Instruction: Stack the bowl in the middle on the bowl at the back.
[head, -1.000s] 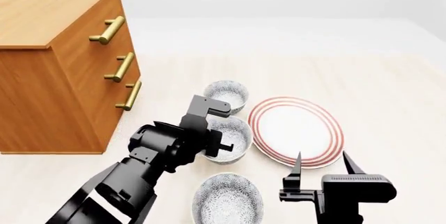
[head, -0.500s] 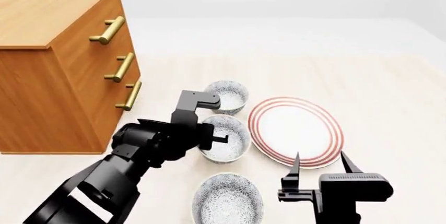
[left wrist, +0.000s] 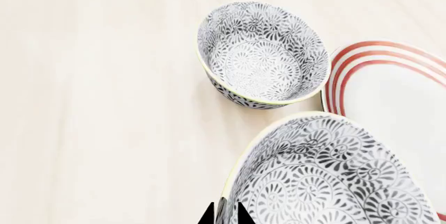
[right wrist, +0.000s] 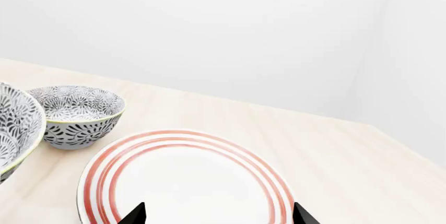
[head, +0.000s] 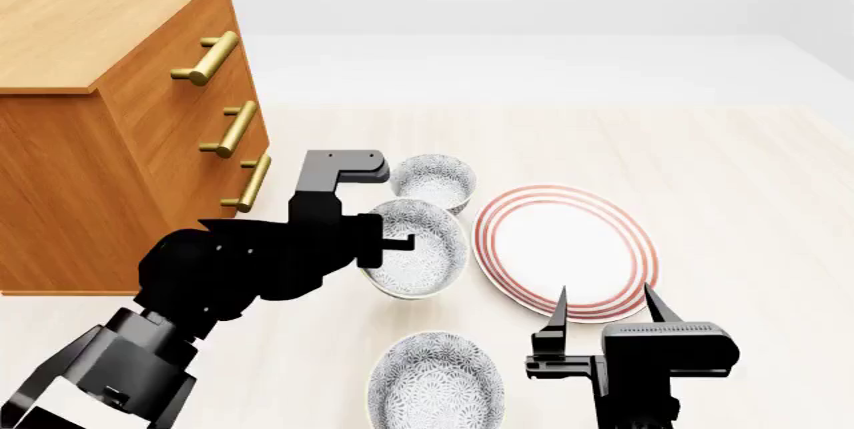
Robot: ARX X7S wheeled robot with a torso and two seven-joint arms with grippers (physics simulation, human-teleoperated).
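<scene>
Compared with a second earlier, the left arm had pulled back toward the dresser [head: 120,119] and lifted — the bowl in the middle [head: 416,261] came up with it, tilted, off the desk [head: 747,179]. The left claw [head: 395,245] was pinching that bowl's rim on the dresser side; the left wrist view showed its two fingertips [left wrist: 224,214] pressed together on the rim. The bowl at the back [head: 435,183] hadn't moved, sitting upright just beyond the lifted one, with nothing in it. The front bowl [head: 437,381] was also bare inside, same as the red-ringed plate [head: 574,249] beside them. The left forearm reached diagonally up the view from the front left corner. The right claw [head: 603,311] sat low near the plate's front edge — fingers spread, pointing up, holding nothing.
</scene>
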